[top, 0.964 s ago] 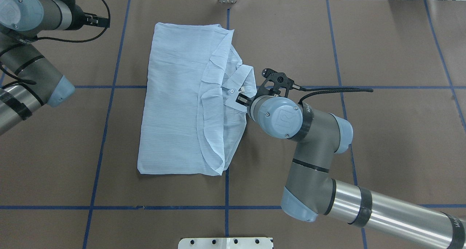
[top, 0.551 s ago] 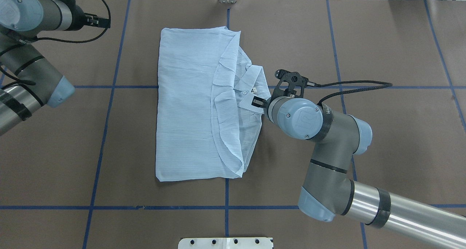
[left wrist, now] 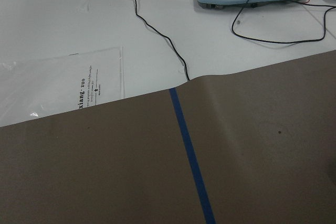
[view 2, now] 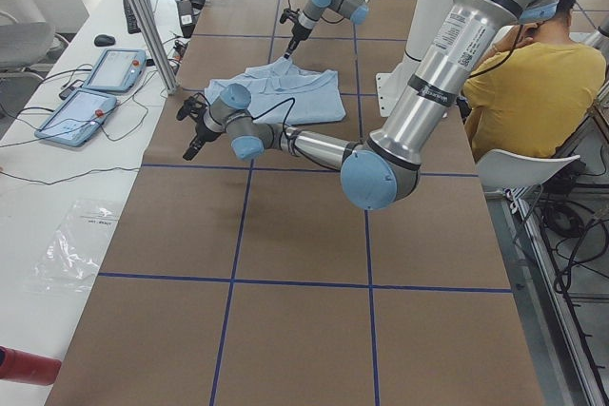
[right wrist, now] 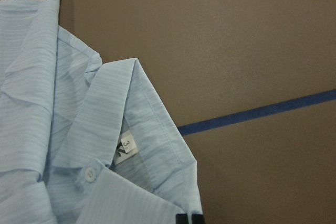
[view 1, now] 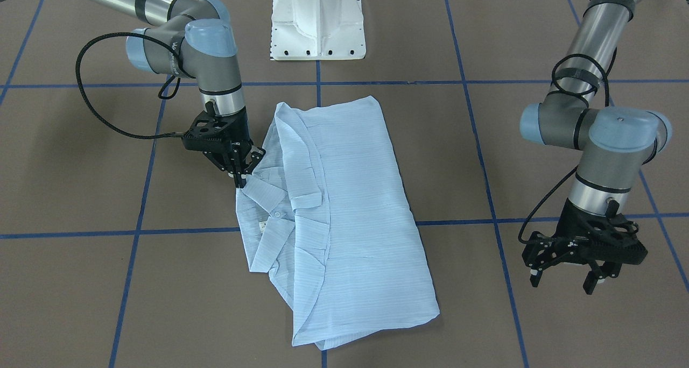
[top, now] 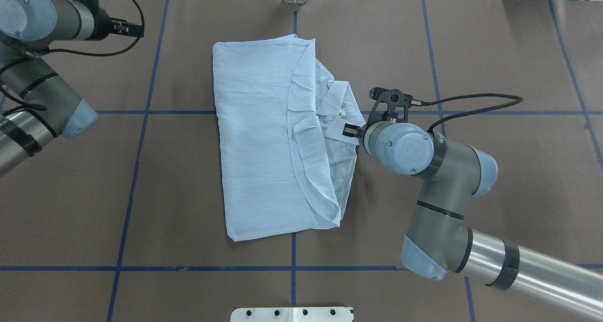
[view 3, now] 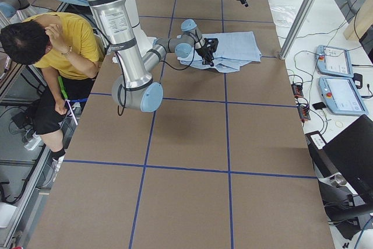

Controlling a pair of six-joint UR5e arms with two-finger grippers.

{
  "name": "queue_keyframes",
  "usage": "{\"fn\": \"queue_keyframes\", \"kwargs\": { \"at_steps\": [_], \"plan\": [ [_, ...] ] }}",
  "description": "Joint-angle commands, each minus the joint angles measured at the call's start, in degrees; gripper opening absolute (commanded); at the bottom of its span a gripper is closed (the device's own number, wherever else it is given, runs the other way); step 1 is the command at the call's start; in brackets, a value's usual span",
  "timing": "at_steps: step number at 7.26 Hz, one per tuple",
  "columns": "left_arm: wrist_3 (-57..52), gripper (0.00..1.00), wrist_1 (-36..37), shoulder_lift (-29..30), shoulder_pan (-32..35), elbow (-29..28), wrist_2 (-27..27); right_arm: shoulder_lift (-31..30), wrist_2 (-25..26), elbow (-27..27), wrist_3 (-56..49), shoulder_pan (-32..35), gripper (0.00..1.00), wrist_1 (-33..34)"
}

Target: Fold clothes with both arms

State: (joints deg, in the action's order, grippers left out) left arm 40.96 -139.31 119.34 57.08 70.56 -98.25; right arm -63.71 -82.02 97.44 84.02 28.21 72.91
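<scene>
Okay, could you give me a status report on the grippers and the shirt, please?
Right gripper shut on shirt at the collar edge. Left gripper open, well apart from it. Shirt folded lengthwise on table. Nothing seen blocking either arm.

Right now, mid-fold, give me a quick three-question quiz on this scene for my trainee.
1. True or false: the jaws of the left arm grip the shirt.
2. The jaws of the right arm pinch the: A collar, B cuff, C hem.
3. Fill in: beside the tag sits a white ____.
Key: 1 false, they hang open, off the shirt. 2 A. 3 button.
</scene>
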Motion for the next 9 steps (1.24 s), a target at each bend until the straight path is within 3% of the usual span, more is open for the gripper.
{"fn": "queue_keyframes", "kwargs": {
  "at_steps": [1,2,4,7,8,9],
  "plan": [
    [0.0,1.0,0.0,-0.07,-0.03,0.01,-0.27,0.86,-4.16,0.12,-1.39,1.22,1.0,0.83],
    [0.0,1.0,0.0,-0.34,-0.03,0.01,-0.8,2.43,-7.6,0.04,-3.57,2.28,1.0,1.27],
    [0.0,1.0,0.0,-1.39,-0.03,1.23,-1.15,13.72,-7.63,-0.92,-9.55,0.63,1.0,16.83],
    [0.09,1.0,0.0,-1.83,-0.03,1.77,-1.16,20.26,-7.28,-4.77,-19.73,-6.22,1.0,27.76],
    [0.09,1.0,0.0,-1.83,-0.03,1.86,-1.16,22.38,-7.02,-8.37,-22.12,-7.54,0.98,29.29],
    [0.09,1.0,0.0,-1.83,-0.03,1.86,-1.16,22.92,-6.06,-10.58,-25.36,-8.6,0.88,29.57]
  ]
}}
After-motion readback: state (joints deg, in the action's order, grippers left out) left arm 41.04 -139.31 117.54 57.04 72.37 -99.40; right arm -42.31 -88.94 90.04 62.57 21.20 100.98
